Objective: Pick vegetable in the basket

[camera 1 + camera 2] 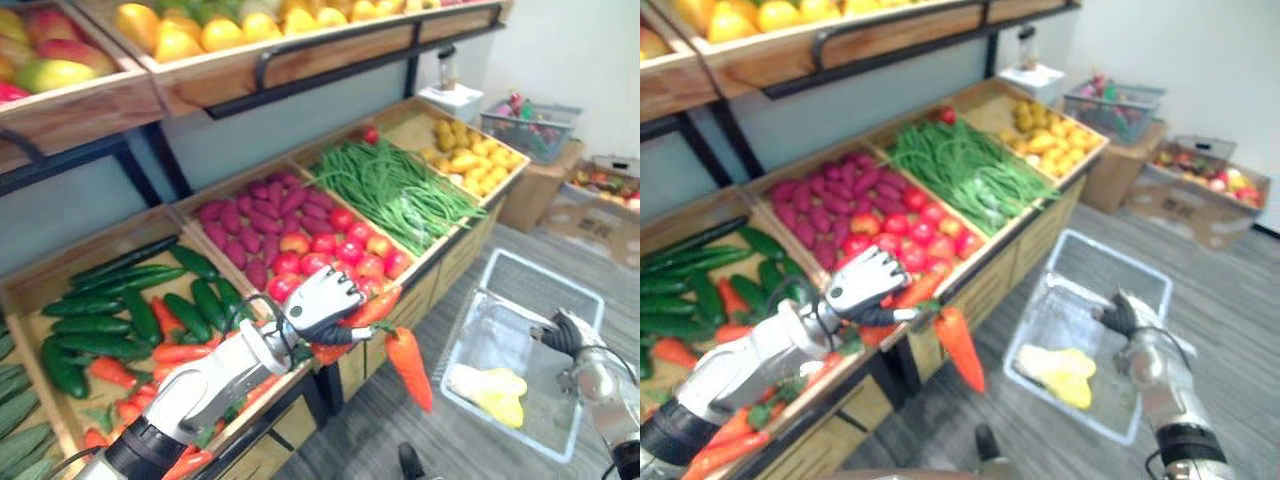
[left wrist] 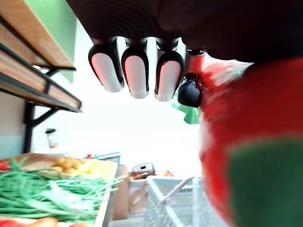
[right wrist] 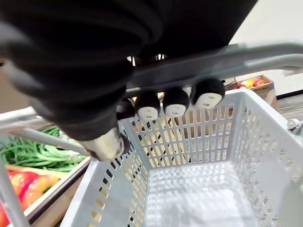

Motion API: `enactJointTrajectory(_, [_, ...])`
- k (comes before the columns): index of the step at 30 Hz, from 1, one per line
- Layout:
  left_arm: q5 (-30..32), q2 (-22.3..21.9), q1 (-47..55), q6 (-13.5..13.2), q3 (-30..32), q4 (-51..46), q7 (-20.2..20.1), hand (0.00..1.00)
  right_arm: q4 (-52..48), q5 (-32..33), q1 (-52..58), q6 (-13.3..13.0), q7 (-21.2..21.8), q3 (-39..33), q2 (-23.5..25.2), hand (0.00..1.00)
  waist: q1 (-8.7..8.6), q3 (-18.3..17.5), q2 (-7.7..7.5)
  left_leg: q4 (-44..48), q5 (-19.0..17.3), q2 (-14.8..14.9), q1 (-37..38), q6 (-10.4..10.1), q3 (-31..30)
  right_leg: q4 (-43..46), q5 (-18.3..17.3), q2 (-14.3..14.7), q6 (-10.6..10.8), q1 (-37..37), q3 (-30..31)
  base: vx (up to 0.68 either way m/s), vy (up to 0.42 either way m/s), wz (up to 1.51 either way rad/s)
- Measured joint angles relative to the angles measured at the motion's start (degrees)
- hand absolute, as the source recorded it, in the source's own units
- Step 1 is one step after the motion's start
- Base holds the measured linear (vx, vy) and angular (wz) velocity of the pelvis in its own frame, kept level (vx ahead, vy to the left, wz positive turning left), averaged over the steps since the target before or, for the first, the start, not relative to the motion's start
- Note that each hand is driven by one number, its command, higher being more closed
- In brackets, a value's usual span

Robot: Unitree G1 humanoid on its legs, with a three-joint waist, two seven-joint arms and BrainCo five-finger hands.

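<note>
My left hand (image 1: pixel 322 300): fingers clenched on a carrot (image 1: pixel 378 305) at the front lip of the shelf (image 1: pixel 452 262). A second carrot (image 1: pixel 410 368) hangs tip-down just below it, off the shelf front and beside the basket (image 3: pixel 189 142), not in it; I cannot tell what holds it. My right hand (image 3: pixel 176 101) is wrapped round the handle (image 3: pixel 213 59). A yellow item (image 1: pixel 490 392) lies in the basket

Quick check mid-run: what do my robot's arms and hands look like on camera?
Both arms are silver-grey: the left arm is a smooth rounded shell, the right arm likewise. The left hand looks pale silver with dark gaps; the right hand sits under a dark ribbed cover. The fingers are black with pale tips.
</note>
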Motion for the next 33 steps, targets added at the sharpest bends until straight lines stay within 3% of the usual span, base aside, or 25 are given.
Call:
enactJointTrajectory(8, [-0.01, -7.17, -6.22, 0.18, -7.86, 3.59, -0.95, 1.0, -6.98, -0.06, -4.37, -2.06, 2.99, 11.01, -0.92, 1.0, -0.2, 2.33, 1.07, 1.66, -0.92, 1.75, 2.71, -1.35, 7.13, 0.89, 0.28, 3.24, -0.05, -1.62, 4.74, 0.01, -0.003, -0.35])
enactJointTrajectory(14, [0.02, -11.48, -7.23, 1.33, -10.4, 6.59, -1.09, 1.0, -11.11, 0.81, -5.68, -3.21, 4.36, 14.29, -0.89, 1.0, -0.33, 2.9, 0.97, 3.29, -1.82, 2.22, 2.76, -1.55, 9.37, 0.94, 0.81, 4.08, 0.19, -2.76, 6.7, -0.01, -0.001, -0.2])
enactJointTrajectory(26, [0.22, -21.01, -7.6, 4.4, -12.03, 14.5, -2.08, 1.0, -17.31, 3.01, -5.67, -2.96, 5.66, 14.14, -0.49, 1.0, -0.51, 4.77, 0.71, 3.54, -2.07, 2.34, 3.45, -1.83, 10.77, 0.91, 1.05, 4.65, 0.21, -2.95, 7.82, -0.01, -0.008, -0.06])
enactJointTrajectory(33, [0.74, -26.61, -8.29, 7.33, -11.64, 20.94, -2.08, 1.0, -18.25, 4.69, -5.65, -1.22, 8.03, 11.8, 0.35, 1.0, -0.56, 5.12, 0.38, 3.06, -1.96, 1.78, 2.37, -1.69, 10.15, 0.88, 1.17, 4.25, 0.39, -3.81, 7.69, -0.01, -0.005, 0.02])
